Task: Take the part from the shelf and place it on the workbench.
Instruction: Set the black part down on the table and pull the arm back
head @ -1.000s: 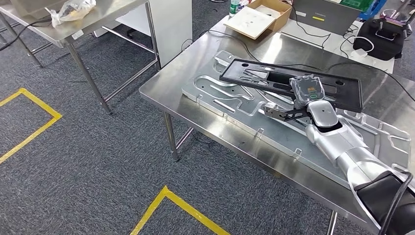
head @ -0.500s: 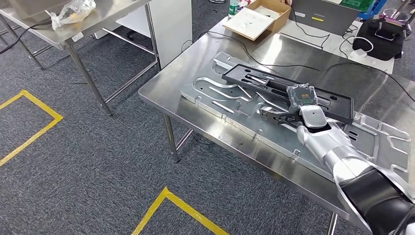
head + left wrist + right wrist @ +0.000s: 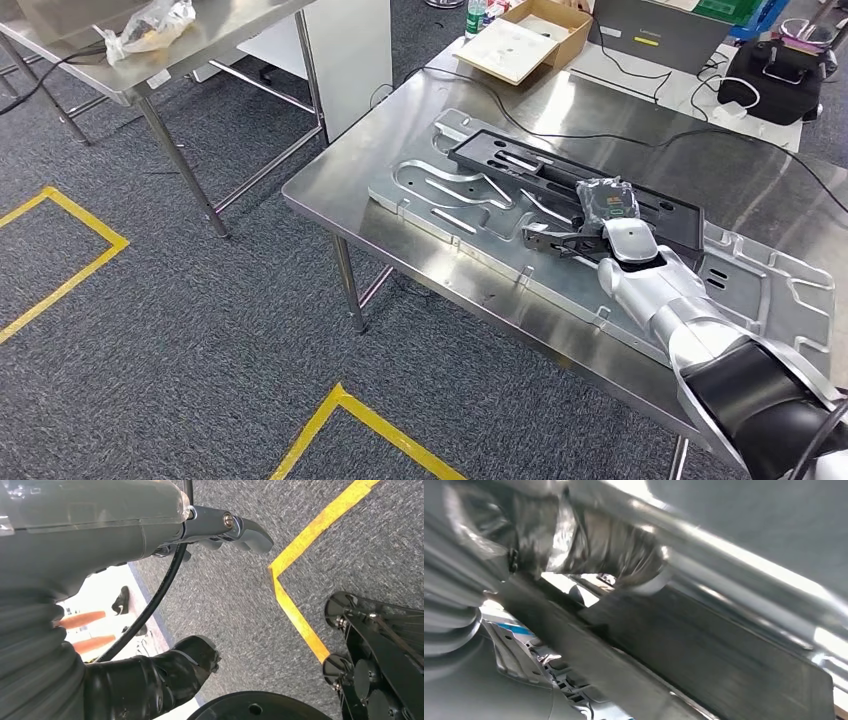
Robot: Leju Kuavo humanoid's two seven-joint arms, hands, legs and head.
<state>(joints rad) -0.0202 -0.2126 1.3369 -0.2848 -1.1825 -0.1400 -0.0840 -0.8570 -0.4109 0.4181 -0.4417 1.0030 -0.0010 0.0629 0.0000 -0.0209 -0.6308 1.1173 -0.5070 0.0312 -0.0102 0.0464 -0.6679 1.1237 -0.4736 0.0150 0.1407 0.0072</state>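
Letting go of one black part (image 3: 570,180), right robot hand (image 3: 585,236)

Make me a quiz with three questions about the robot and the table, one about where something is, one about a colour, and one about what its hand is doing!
1. Where does the long black part lie?
A. on the carpet
B. on the grey metal plate on the table
C. in the cardboard box

2. What colour are the lines on the floor?
A. yellow
B. red
C. blue

3. What is the right hand doing?
A. hanging over the floor
B. holding a bottle
C. reaching over the table at the edge of the black part

Answers: 1 B, the part rests across the plate. 2 A, yellow tape marks the carpet. 3 C, its dark fingers sit at the part's near edge.
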